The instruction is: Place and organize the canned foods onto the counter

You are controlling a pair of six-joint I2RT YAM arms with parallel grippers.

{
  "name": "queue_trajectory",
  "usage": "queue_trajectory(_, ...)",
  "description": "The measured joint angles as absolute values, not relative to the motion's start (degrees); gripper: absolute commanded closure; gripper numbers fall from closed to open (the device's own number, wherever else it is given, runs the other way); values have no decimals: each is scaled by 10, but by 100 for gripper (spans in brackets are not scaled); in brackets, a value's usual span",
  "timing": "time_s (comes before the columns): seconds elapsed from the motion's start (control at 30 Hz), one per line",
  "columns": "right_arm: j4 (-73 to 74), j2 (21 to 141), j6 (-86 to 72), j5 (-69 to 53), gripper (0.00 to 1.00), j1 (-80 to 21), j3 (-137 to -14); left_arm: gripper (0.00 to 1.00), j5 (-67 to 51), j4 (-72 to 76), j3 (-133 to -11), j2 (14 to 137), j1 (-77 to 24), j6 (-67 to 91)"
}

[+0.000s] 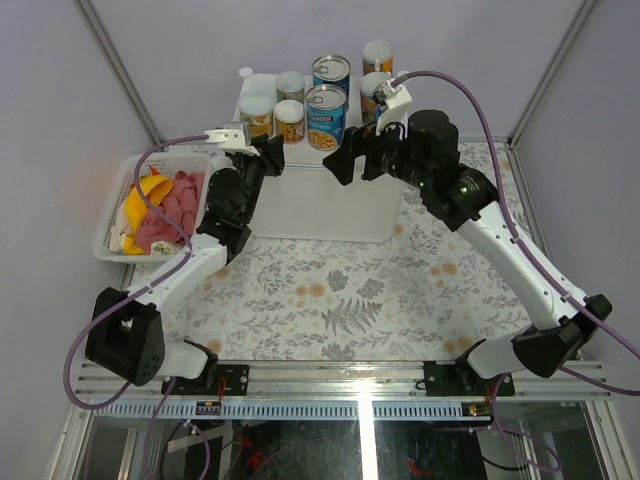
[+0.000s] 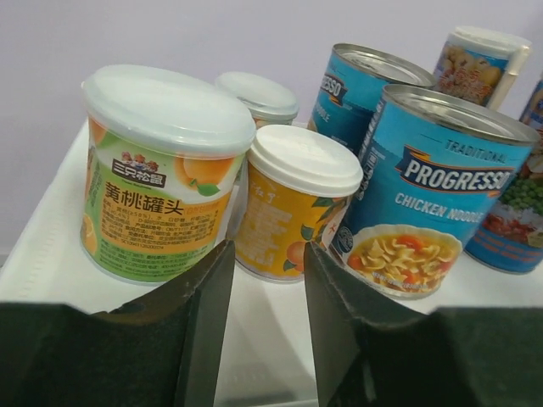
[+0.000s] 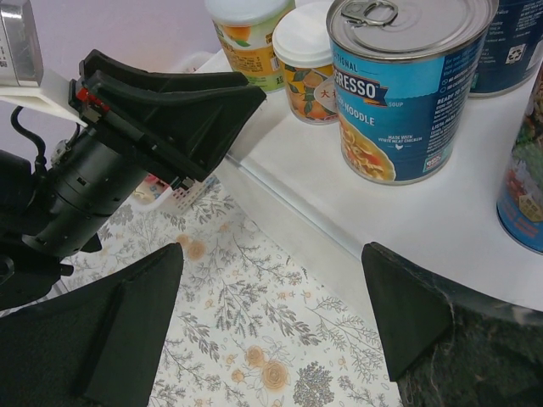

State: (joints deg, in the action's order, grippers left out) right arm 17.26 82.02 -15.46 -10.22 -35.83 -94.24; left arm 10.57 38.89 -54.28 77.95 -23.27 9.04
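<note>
The counter [image 1: 320,200] is a large white box at the back of the table. On its top stand two blue-labelled cans [image 1: 326,116] [image 1: 331,72], white-lidded yellow jars [image 1: 256,115] [image 1: 289,120] and two slim canisters [image 1: 377,58]. My left gripper [image 1: 272,155] is open and empty at the counter's front left edge, in front of the small yellow jar [image 2: 293,203], with the large peach jar [image 2: 157,178] left and the soup can [image 2: 433,191] right. My right gripper [image 1: 355,162] is wide open and empty over the counter's front edge [image 3: 339,246], below the soup can [image 3: 403,85].
A white mesh basket [image 1: 112,215] at the left holds a yellow cloth [image 1: 145,195] and a pink cloth [image 1: 175,210]. The floral tablecloth [image 1: 340,300] covers the table in front of the counter. My left gripper [image 3: 170,119] shows close by in the right wrist view.
</note>
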Motion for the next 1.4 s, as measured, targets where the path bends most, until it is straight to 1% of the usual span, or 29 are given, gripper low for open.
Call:
queue_trajectory(0.3,173,820,-155,-102,6,-358,-943,62,214,386,-579,821,-267,57)
queue_trajectory(0.63,173,820,-154,-102,6,-358,-943,62,295,387,-590,833,-274,25)
queue_trajectory(0.97,173,832,-154,-102,6,-354,-943,60,309,416,-597,853,-273,-4)
queue_trajectory(1.4,173,838,-154,-112,6,-348,-944,59,326,412,-649,900,-237,10)
